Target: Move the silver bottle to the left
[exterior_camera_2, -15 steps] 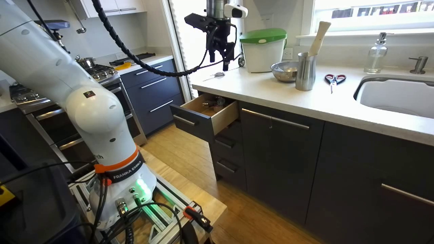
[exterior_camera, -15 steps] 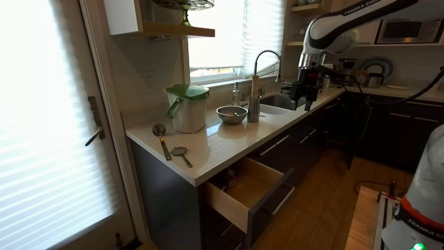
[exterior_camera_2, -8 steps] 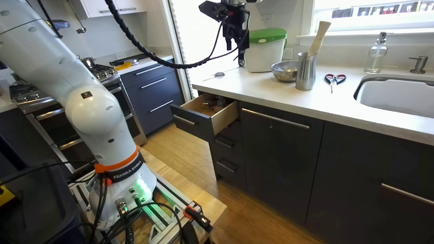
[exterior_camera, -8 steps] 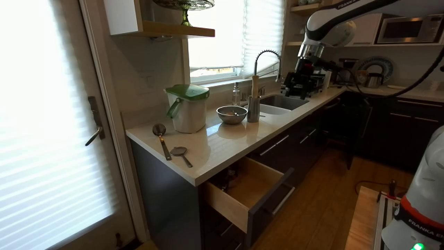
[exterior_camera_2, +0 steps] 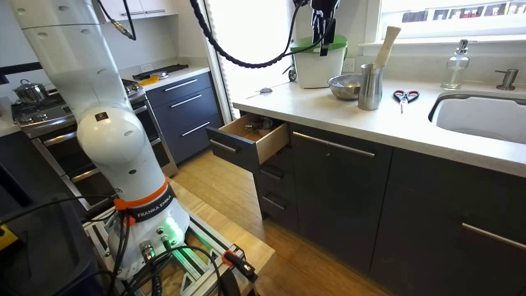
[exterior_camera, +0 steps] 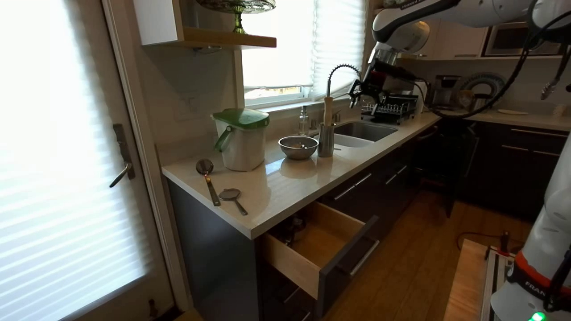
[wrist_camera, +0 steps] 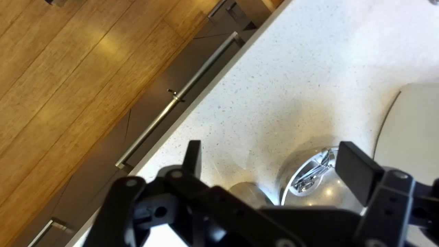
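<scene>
One tall, slim, silver-grey metal bottle (exterior_camera_2: 370,88) stood upright on the pale stone counter (exterior_camera_2: 312,105), below the black two-fingered tool (wrist_camera: 271,154) and apart from it; one pale wooden stick (exterior_camera_2: 387,46) rose out of it. By my judgement none of the task was done: reaching down, grasping, shifting left and releasing were all left to do. The tool's fingers (wrist_camera: 356,171) were spread wide and held nothing. In the wrist view the tool itself hid much of the bottle, so how well the two lined up was hard to say.

Under the tool and just beside the bottle sat one shallow round metal bowl (exterior_camera_2: 343,92); past it, partly behind the tool in an exterior view, one wide, pale, green-lidded container (exterior_camera_2: 319,72). Out of the tool's wrist view, on the bottle's side away from the bowl, were one pair of red-and-dark-handled metal scissors (exterior_camera_2: 404,100) and one clear glass soap dispenser (exterior_camera_2: 456,70). Well apart from the tool, near the counter's end, lay one long metal ladle (exterior_camera: 210,185) and one small round metal strainer (exterior_camera: 229,194).
</scene>
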Available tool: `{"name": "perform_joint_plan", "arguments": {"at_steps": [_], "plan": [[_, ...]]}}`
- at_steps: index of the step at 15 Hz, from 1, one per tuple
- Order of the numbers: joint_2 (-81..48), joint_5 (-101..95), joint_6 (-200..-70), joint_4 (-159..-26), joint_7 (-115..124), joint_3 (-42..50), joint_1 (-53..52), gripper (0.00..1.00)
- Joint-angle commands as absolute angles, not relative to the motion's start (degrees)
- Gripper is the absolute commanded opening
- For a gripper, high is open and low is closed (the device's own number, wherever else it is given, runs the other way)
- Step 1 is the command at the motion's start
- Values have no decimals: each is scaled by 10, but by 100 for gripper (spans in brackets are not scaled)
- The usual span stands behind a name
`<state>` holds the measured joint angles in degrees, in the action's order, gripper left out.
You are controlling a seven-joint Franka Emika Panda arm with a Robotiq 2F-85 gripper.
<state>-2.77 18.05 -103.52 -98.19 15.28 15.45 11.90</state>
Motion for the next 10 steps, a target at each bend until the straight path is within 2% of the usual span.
{"name": "perform_joint_plan", "arguments": {"at_steps": [1, 10], "plan": [[-123, 230, -981, -854, 228, 155, 141, 100], [-219, 247, -1043, -790, 347, 146, 162, 100]]}}
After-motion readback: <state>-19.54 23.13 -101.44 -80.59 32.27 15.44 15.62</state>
